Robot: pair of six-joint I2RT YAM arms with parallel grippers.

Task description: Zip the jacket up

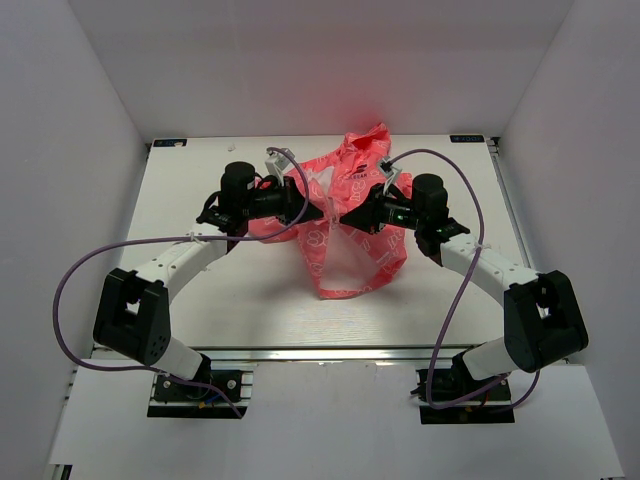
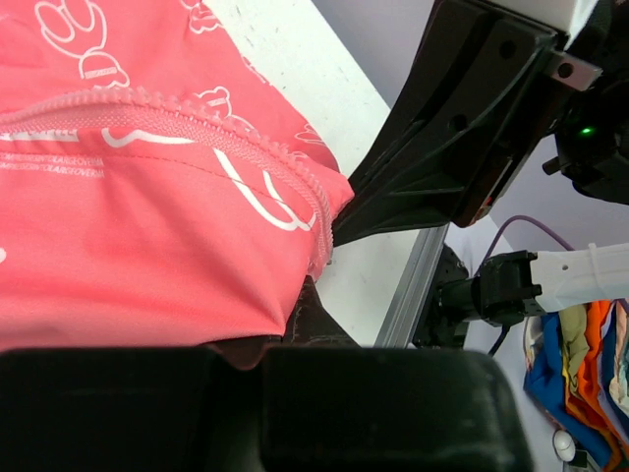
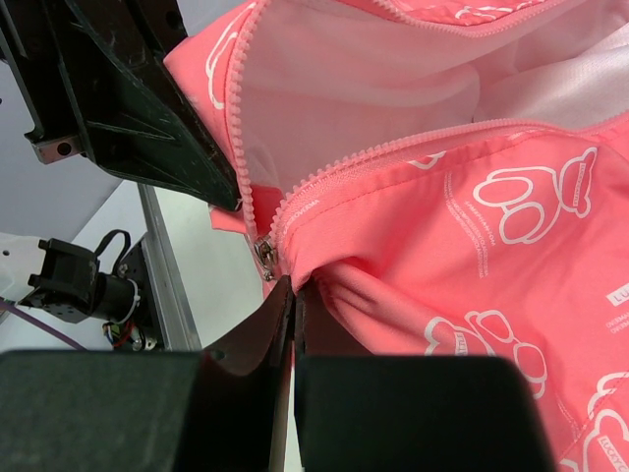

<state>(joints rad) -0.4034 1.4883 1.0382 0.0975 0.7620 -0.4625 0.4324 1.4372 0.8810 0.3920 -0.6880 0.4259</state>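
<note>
The white bench (image 1: 250,290) carries the coral-pink jacket (image 1: 352,185), which sits bunched right where the two sets of fingers meet. Most of its fabric is heaped beyond the fingertips, and an open flap showing white lining runs from the fingertips back toward the arm bases. The left fingers (image 1: 312,212) and the right fingers (image 1: 348,217) point at each other tip to tip from opposite sides, both closed all the way down, each pinching a fold of the jacket's thin fabric. In the left wrist view, pink cloth with a white printed pattern drapes over the left fingers (image 2: 313,317) and tucks in between them, while the right fingers' dark tip (image 2: 346,228) touches the hem just beyond. In the right wrist view, the right fingers (image 3: 292,300) clamp a crease of fabric directly below the foot of the zipper. The front is unzipped: the two rows of pink zipper teeth (image 3: 393,152) spread apart past the fingertips, with white lining between them. The small metal slider (image 3: 264,258) sits where the rows join, just above the right fingertips and just beside the tip of the left fingers (image 3: 232,197).
</note>
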